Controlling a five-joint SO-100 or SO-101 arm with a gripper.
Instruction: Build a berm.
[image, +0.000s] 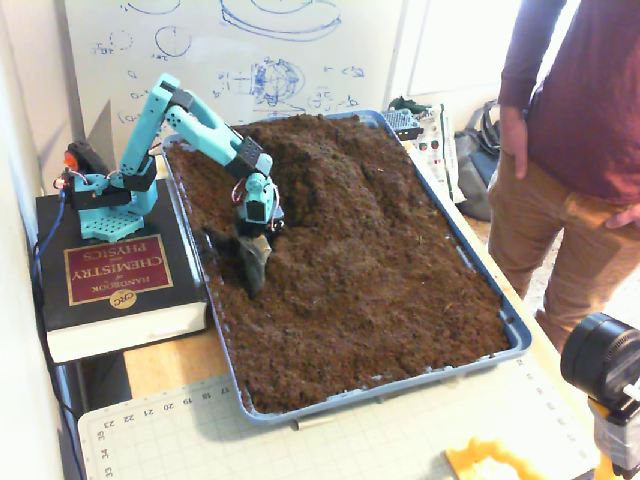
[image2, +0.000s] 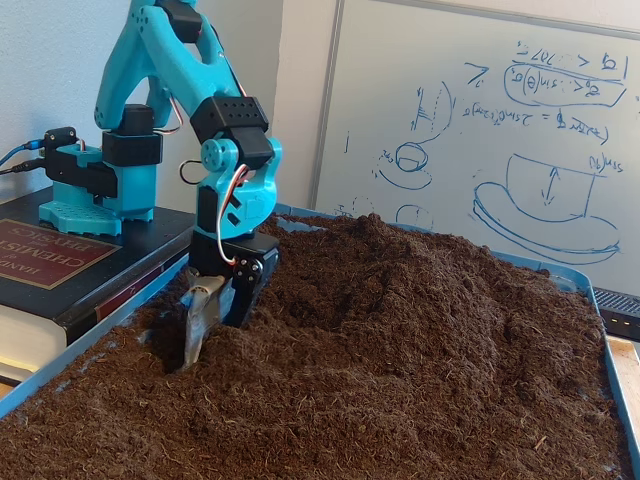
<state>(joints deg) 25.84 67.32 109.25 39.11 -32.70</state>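
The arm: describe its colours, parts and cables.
The arm is turquoise plastic with black servo blocks at the joints. Red and white wires loop beside the wrist servo. The gripper has a black body and pale, flat, blade-like fingers. The turquoise base has a perforated skirt and carries a small black module with an orange part.

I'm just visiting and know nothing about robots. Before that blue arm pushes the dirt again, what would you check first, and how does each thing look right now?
1. Gripper tip in the soil: ok, its lower end is dug into the bed near the tray's book-side edge.
2. Jaws open or shut: cannot tell, soil hides the tips.
3. Berm present: ok, a raised mound sits at the whiteboard end of the tray.
4. Soil inside the blue tray: ok, none seen spilled over the rim.
5. Arm base steady on the book: ok, it sits flat on the cover.
6. Person clear of the arm: ok, standing beyond the tray's far side.
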